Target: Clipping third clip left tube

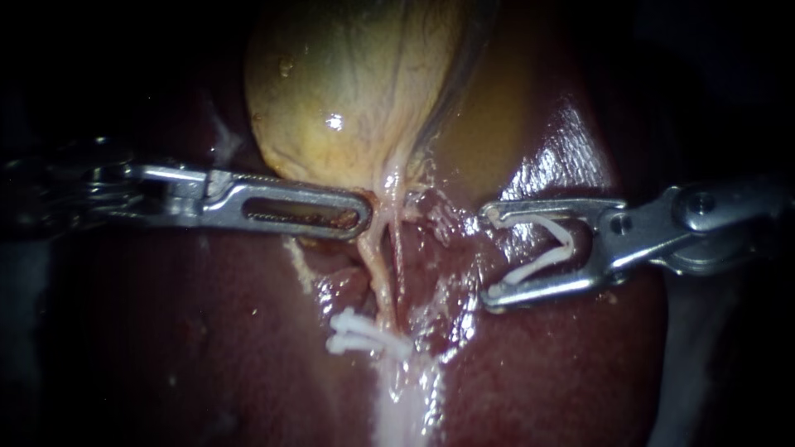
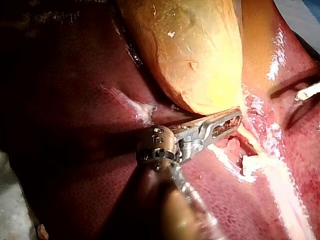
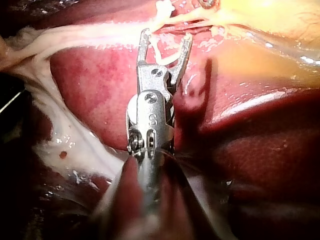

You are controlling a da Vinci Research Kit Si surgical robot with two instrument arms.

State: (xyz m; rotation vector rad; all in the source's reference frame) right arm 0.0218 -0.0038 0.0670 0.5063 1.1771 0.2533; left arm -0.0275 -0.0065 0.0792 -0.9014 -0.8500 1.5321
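L instrument [image 1: 363,217] comes in from the left w/ its slotted jaws closed together, pinching the lower edge of the gallbladder [image 1: 356,91] right at the neck. Jaw tip sits just beside the left tube [image 1: 378,269]. Left wrist view matches: jaws tucked under the gallbladder's narrow end, tissue showing through the slot.

R instrument [image 1: 490,255] comes in from the right w/ jaws spread wide. It carries a loaded clip [image 1: 538,252], white and still open in a V, one leg against each jaw. Jaws and clip hang over the liver [image 1: 563,364], apart from the left tube, mouth facing it, nothing between the tips.

Left tube runs as a pale strand from the gallbladder neck down the groove in the liver. Two placed clips [image 1: 356,335] already sit across its lower part, side by side, ends sticking out to the left. A second thinner strand runs just right of it.
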